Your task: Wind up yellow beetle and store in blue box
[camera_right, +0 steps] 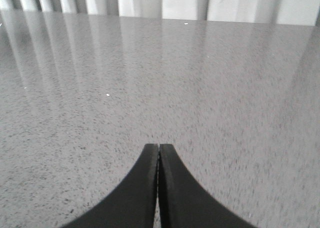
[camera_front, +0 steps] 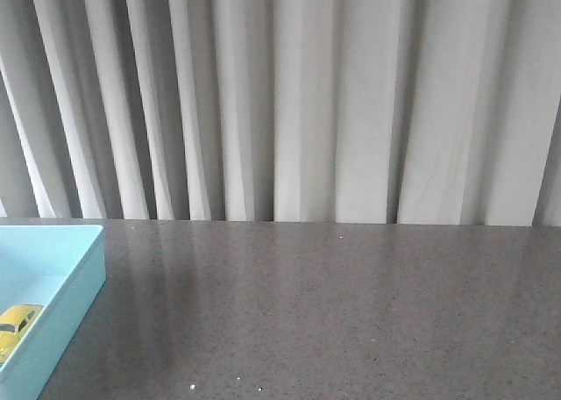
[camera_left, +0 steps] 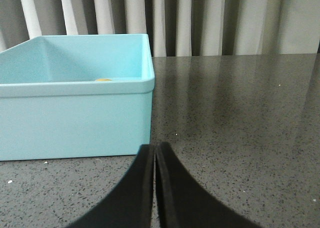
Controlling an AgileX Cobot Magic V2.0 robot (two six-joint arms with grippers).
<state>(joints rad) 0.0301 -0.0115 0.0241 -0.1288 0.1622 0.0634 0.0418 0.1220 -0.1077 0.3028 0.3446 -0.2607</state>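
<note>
Only one yellow beetle (camera_front: 16, 321) shows, lying inside the single blue box (camera_front: 74, 286) at the lower left of the front frame, cut by the left edge. Grey table (camera_front: 333, 312) spreads to the right, up to the curtain (camera_front: 307, 93). Left gripper (camera_left: 156, 155) and right gripper (camera_right: 158, 155) are each pressed together, pinching nothing.

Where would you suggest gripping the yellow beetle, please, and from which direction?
Probably from straight above, with the fingers across the narrow width of the yellow beetle at its doors: it lies inside the blue box, whose walls block a sideways approach. The left gripper, now shut, is nearest.
</note>
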